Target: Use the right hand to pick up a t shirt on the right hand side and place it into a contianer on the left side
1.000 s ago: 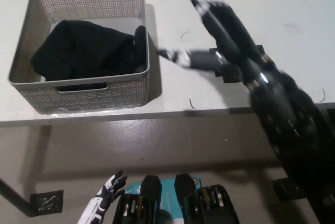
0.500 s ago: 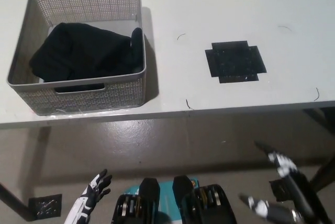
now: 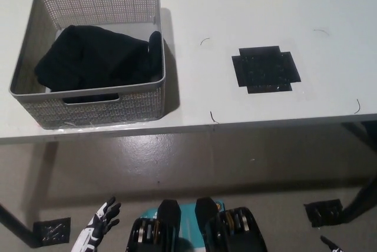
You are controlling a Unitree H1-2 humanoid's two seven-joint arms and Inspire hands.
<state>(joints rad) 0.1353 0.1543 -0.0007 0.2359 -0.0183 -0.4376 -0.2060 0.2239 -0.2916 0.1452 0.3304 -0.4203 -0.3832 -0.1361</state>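
Right robot hand (image 3: pixel 331 244) dropped nearly out of view, grip unclear; black t shirt (image 3: pixel 97 57) crumpled in container (image 3: pixel 154 16).

One counter (image 3: pixel 235 5), white, carries everything. On it stands one grey perforated container (image 3: pixel 106 108), and inside it lies one black t shirt (image 3: pixel 97 57), bunched up. One black cross-shaped patch (image 3: pixel 265 69) is stuck flat on the counter's right part. Four short dark curled threads show on the surface, among them one near the front edge (image 3: pixel 213 116). On the floor (image 3: pixel 177 158) below are two black square markers (image 3: pixel 52 227), one on each side.
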